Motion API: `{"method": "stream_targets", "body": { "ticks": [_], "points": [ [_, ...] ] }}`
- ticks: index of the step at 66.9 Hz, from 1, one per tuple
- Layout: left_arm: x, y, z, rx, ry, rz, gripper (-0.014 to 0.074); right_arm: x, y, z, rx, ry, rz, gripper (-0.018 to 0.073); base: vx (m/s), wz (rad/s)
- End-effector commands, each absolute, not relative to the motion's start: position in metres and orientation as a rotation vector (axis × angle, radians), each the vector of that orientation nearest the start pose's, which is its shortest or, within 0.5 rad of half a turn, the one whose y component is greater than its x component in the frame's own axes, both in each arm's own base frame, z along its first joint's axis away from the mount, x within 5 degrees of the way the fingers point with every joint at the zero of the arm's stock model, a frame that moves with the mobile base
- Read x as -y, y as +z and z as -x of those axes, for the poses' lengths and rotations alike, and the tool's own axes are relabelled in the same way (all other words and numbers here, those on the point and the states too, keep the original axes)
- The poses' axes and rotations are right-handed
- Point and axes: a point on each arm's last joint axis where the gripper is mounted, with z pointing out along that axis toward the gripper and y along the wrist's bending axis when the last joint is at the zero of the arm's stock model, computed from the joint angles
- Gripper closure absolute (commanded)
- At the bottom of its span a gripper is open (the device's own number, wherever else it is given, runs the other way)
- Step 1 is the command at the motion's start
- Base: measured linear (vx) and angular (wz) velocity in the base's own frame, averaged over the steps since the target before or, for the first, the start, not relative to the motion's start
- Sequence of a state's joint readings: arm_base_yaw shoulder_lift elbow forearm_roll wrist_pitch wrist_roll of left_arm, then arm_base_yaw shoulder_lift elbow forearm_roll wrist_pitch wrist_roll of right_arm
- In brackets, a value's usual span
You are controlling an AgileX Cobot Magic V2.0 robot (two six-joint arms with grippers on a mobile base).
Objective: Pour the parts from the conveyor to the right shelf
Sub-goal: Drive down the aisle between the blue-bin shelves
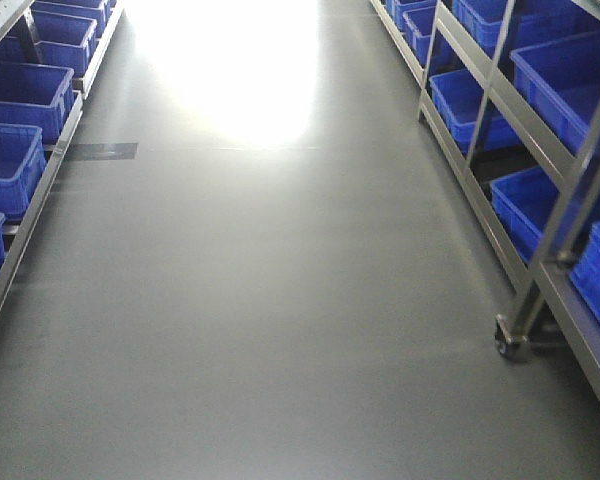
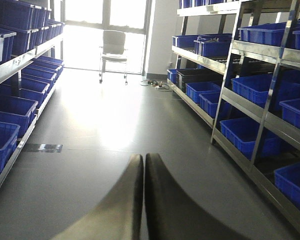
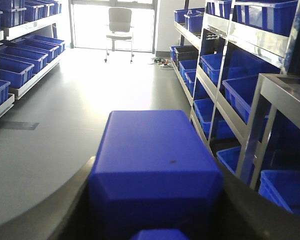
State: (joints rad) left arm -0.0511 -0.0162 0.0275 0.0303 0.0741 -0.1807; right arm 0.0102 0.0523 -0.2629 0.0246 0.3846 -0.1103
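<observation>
Gripping a bright-blue part (image 3: 155, 150) between its two dark fingers, the right end effector (image 3: 157, 172) is clamped on the block's flanks. The block fills the lower middle of the right wrist view, out in the aisle just beside the right shelf (image 3: 282, 90). Squeezed from both sides with its broad face up, it should ride steadily while the base travels (a judgement, not something seen). The left end effector (image 2: 143, 161) is closed on nothing, its fingers pressed tip to tip, probably shut because it carries no load. The conveyor appears in no view, and delivery into the shelf's blue bins (image 3: 242, 87) is not yet done.

Only the right wrist view shows the part. The front camera looks down on the grey floor (image 1: 280, 300) and catches neither arm, though it alone shows the caster wheel (image 1: 510, 345) at the foot of the right shelf. The left wrist view adds the shelf's upper tiers. Both wrist views show an office chair (image 2: 113, 47) at the aisle's far end, beyond the right shelf and in front of bright windows.
</observation>
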Motion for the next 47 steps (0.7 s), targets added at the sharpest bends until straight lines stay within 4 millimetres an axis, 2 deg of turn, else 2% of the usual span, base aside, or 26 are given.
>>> {"method": "stream_targets", "body": {
  "ticks": [1,47],
  "points": [
    [0.0032,0.1979,-0.0564,-1.509,-0.176,0.081,0.0603,-0.0011,0.2785,-0.0436,-1.559,-0.061,0.089,0.0564,0.6,0.1],
    [0.0032,0.1979,-0.0564,-1.509,-0.176,0.081,0.0603,-0.0011,0.2785,-0.0436,-1.559,-0.061,0.089,0.0564,0.6,0.04]
  ]
}}
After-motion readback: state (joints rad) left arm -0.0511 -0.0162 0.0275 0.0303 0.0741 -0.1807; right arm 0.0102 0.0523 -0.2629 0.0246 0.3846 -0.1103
